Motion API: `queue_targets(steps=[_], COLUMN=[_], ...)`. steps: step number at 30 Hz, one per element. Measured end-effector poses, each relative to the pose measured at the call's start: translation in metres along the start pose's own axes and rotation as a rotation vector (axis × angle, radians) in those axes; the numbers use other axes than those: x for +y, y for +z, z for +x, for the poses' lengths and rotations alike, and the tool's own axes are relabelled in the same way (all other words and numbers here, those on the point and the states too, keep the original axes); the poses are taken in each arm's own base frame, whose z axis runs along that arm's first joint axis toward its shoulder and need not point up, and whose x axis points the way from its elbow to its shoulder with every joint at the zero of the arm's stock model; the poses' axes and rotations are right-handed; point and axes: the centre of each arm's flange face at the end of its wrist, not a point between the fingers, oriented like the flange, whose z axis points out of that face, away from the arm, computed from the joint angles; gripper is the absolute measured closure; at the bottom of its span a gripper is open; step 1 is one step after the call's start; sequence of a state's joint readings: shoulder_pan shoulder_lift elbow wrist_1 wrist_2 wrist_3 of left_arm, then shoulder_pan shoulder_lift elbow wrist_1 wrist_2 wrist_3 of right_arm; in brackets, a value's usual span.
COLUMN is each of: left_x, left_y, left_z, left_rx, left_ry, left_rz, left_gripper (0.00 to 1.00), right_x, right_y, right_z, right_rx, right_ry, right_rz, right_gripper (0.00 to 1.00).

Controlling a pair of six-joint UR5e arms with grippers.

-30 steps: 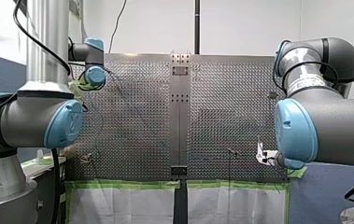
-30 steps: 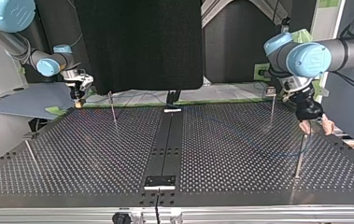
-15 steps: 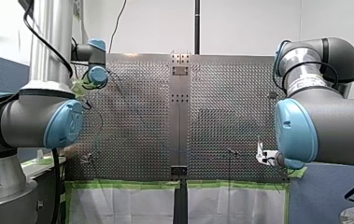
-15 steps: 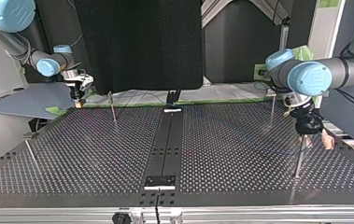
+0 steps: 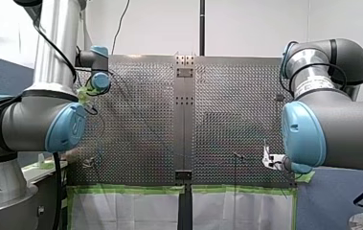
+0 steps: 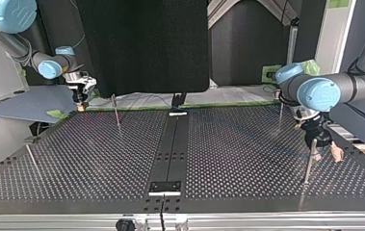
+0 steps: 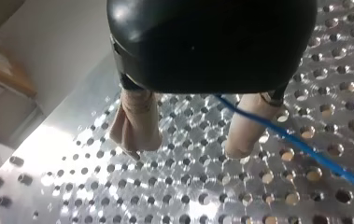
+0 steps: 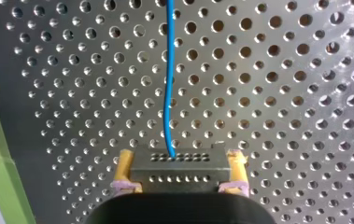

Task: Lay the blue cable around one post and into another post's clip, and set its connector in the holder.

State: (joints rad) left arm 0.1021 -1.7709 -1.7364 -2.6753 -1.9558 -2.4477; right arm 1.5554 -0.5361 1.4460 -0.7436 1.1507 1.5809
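Cable (image 8: 167, 84), thin and blue, runs over the holed metal table (image 6: 247, 159) into the connector (image 8: 179, 182), a dark block with rows of tiny holes. My right gripper (image 8: 181, 161) pinches that block between yellow pads. My left gripper (image 7: 187, 147) has beige fingers (image 7: 137, 121) spread apart, and the cable passes one of them.

A: Surface?
B: Perforated metal table (image 6: 98, 159), holes in even rows. A plain dark strip (image 6: 170, 144) runs down its middle.
A: Edges?
B: Front view: green tape (image 5: 126, 189) along the near edge, white sheets (image 5: 121, 211) just below it.
A: Beyond?
B: Top view: large black panel (image 6: 144, 45) past the far edge. A grey board (image 6: 31, 103) lies off the table at the view's left. Front view: black pole (image 5: 201, 26) upright against a white wall (image 5: 255, 24).
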Motion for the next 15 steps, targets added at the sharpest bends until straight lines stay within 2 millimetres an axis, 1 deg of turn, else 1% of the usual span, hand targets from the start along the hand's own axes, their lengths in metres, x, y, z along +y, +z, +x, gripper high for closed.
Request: queue_targets(steps=[5,15], left_x=[0.002,-0.0035], left_y=[0.0007,0.0035], left_z=[-0.0005,0.0025], left_rx=[0.007,0.034], left_ry=[-0.007,-0.009], left_rz=[-0.005,0.049], left_gripper=[0.01,0.01], right_x=[-0.0005,-0.0005], right_y=[-0.0001,0.0], right_z=[-0.0002,-0.0005], right_rx=[-0.002,-0.001], right_ry=[-0.001,-0.002], right_rz=[0.0,-0.001], right_gripper=[1.0,1.0])
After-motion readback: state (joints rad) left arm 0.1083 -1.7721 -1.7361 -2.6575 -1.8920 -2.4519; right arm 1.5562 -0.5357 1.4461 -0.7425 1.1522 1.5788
